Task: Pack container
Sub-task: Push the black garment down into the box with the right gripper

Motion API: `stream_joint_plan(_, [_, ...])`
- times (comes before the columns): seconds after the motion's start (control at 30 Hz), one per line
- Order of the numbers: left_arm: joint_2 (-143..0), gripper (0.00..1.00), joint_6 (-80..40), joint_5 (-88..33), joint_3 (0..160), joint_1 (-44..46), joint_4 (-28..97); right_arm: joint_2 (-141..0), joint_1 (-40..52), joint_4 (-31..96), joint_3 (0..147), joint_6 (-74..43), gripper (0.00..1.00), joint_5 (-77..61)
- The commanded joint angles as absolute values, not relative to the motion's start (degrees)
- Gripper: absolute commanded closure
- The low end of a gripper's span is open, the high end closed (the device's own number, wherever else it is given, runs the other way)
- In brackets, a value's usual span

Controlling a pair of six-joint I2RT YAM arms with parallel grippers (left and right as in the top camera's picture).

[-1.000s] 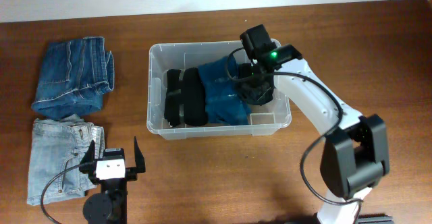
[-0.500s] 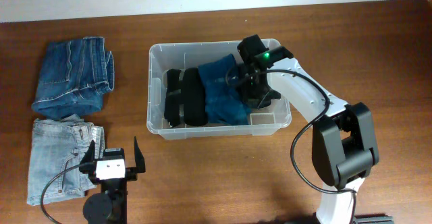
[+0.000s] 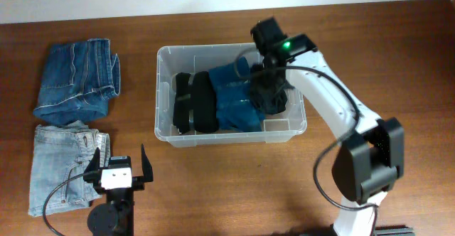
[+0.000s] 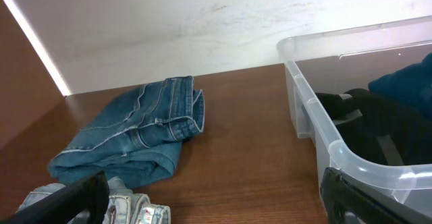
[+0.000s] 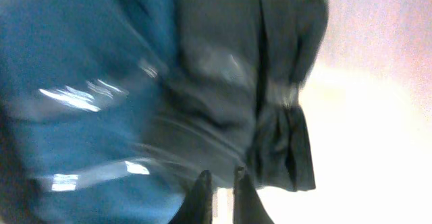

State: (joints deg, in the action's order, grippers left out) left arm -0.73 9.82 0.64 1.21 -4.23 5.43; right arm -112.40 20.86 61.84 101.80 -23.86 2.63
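The right gripper (image 5: 221,190) has pulled back toward the upper rim of the container (image 3: 213,139), which sits mid-frame. Its jaws are pressed together, with no cloth seen between them. The dark garment (image 3: 271,97) now lies at the bin's right end beside the blue garment (image 3: 231,97) and black rolls (image 3: 192,104), so that piece looks packed. Dark jeans (image 3: 77,79) and pale jeans (image 3: 60,168) wait at the left, outside. The left gripper (image 3: 119,163), jaws spread wide, sits at the lower left beside them. The bin's tall left wall stands between.
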Motion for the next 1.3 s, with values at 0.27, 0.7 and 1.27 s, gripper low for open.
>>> stream_joint_plan(0.27, [-0.34,0.00,9.91,0.84,0.89,-3.90,5.43,-114.34,21.98,59.16,104.88,-24.29,0.90,0.99])
stream_joint_plan(0.7, [-0.34,0.00,9.91,0.84,0.89,-3.90,5.45,-124.14,22.11,63.35,104.68,-24.29,0.91,0.60])
stream_joint_plan(1.27, [-0.34,0.00,9.91,0.84,0.89,-3.90,5.45,-114.87,22.11,75.26,116.40,-23.07,0.78,0.60])
